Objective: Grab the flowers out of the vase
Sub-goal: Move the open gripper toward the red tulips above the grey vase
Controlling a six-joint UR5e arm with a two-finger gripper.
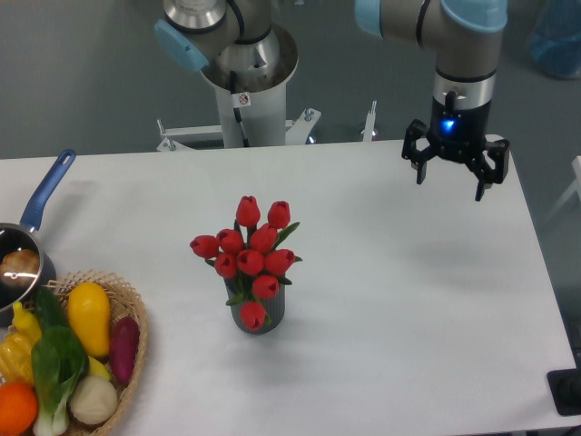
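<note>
The flowers (249, 250), a bunch of red tulip buds with green stems and leaves, stand upright in the vase (260, 315), a small dark grey ribbed cylinder a little left of the table's middle. One bud hangs over the vase's front. My gripper (450, 183) hangs over the far right part of the table, well to the right of and behind the flowers. Its fingers are spread open and hold nothing.
A wicker basket (134, 334) of colourful vegetables sits at the front left corner. A dark saucepan (18, 263) with a blue handle lies at the left edge. The arm's base column (242, 82) stands behind the table's far edge.
</note>
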